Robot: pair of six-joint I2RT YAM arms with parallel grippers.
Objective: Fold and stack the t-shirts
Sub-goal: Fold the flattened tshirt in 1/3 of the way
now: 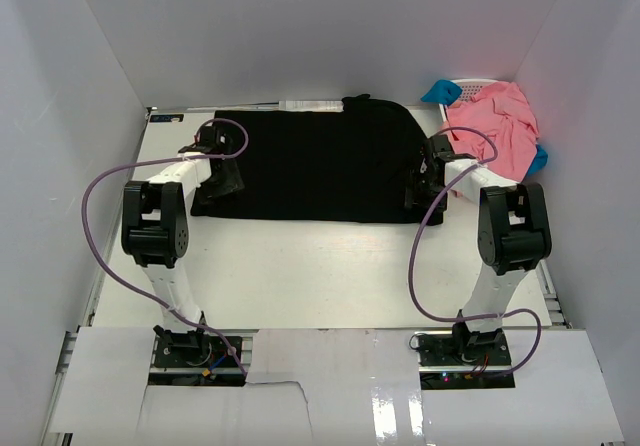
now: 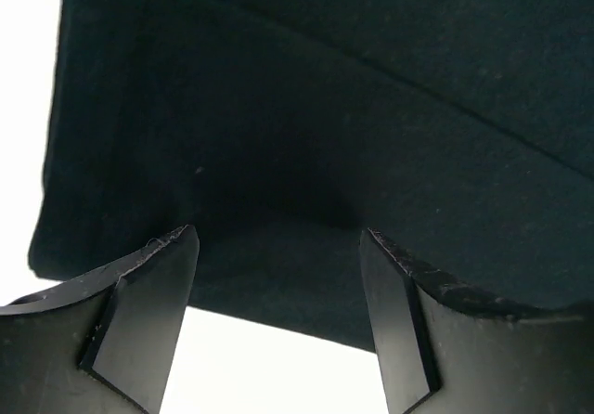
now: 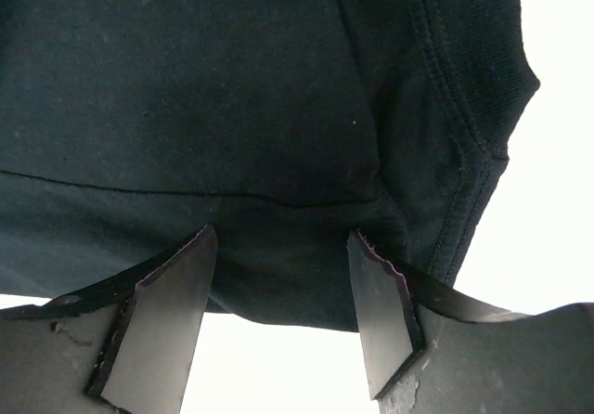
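Black t-shirt (image 1: 310, 161) lies spread on the far half of the desk (image 1: 300, 266). Left gripper (image 1: 228, 178) and right gripper (image 1: 418, 191) stand open at its near corners, cloth between their fingers. Pink t-shirts (image 1: 495, 126) heap in a basket (image 1: 478, 84) at the far right corner.

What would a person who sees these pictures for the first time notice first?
The eye goes first to the large plain black cotton t-shirt, spread flat across the far middle of the white table. The left gripper and the right gripper stand at its near corners, jaws open at its edge. Next comes the crumpled heap of salmon-pink t-shirts in the white plastic lattice basket at the far right corner.
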